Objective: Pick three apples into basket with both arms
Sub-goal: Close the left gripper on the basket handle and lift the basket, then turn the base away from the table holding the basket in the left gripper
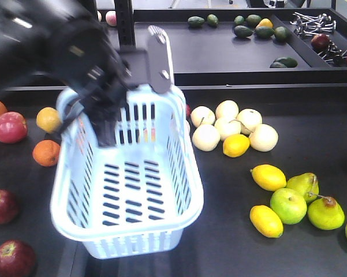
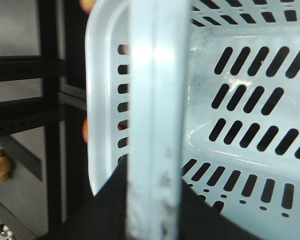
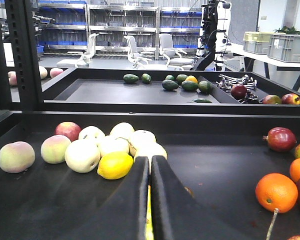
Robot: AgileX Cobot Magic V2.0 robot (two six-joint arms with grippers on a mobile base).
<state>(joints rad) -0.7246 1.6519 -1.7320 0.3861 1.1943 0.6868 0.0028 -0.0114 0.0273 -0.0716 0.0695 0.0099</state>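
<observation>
My left end effector (image 1: pixel 155 62) grips the basket (image 1: pixel 195 193) by its handle, and the maroon apples (image 1: pixel 1 206) lie off its left side, across from my pinched-narrow, seemingly empty right end effector (image 3: pixel 150 164).

Beyond the black display tables (image 3: pixel 115 92) lies an open workroom. Metal shelving (image 3: pixel 125 22) with blue beams lines the far side, and white office chairs (image 3: pixel 135 47) stand on the grey floor (image 3: pixel 110 62) before it. To the right, a pale table (image 3: pixel 249 51) carries grey crates (image 3: pixel 288 46) (a green plant (image 3: pixel 295 30) shows behind them) against a white wall (image 3: pixel 282 12). A black perforated post (image 3: pixel 25 55) rises at the left. The light is bright and even.
</observation>
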